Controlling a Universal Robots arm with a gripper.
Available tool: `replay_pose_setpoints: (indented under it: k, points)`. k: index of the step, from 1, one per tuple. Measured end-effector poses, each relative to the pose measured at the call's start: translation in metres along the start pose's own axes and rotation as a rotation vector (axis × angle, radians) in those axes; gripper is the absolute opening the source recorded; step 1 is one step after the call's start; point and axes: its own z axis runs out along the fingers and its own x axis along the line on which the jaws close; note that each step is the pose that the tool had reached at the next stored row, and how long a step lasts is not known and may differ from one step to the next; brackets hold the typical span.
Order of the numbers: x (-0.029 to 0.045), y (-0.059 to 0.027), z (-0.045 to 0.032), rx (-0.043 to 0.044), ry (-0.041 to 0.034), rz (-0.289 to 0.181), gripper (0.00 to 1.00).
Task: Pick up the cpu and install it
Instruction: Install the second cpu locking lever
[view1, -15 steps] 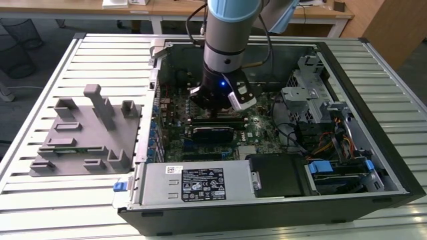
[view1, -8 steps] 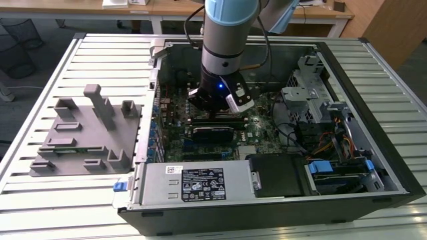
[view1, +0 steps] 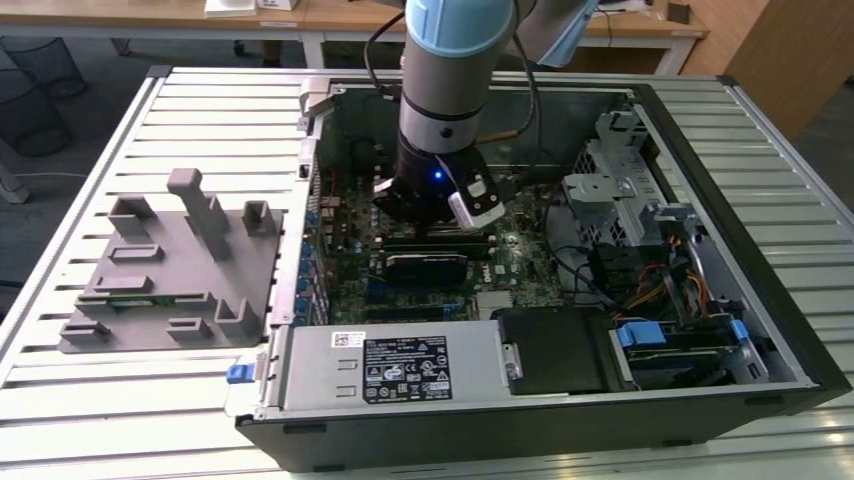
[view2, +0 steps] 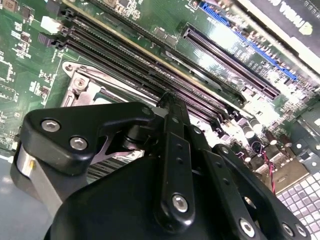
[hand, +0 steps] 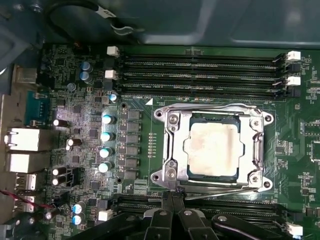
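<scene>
End effector (hand: 172, 210) with fingers drawn together on nothing, poised at socket frame (hand: 215, 111) edge; cpu (hand: 210, 149) seated inside frame on motherboard (hand: 75, 100), judged light, stiff, fragile underneath, best gripped by opposite rim edges.

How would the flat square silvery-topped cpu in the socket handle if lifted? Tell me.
The flat square silvery-topped cpu looks rigid, being a metal-capped slab. Its smooth, thin edges probably offer little grip. It lies flat inside the metal socket frame, so it is unlikely to roll or tip.
</scene>
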Motion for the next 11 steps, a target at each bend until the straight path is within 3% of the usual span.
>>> replay_pose_setpoints:
  k: [6,7,9,11]
  points:
    - [0.0023,-0.0039,0.0,-0.0175,-0.0004,-0.001,0.11]
    - [0.0024,-0.0042,0.0001,-0.0242,-0.0005,-0.001,0.11]
    - [0.0028,-0.005,0.0002,-0.0464,-0.0011,-0.003,0.11]
    - [0.0035,-0.0064,0.0003,-0.0583,-0.0013,-0.003,0.11]
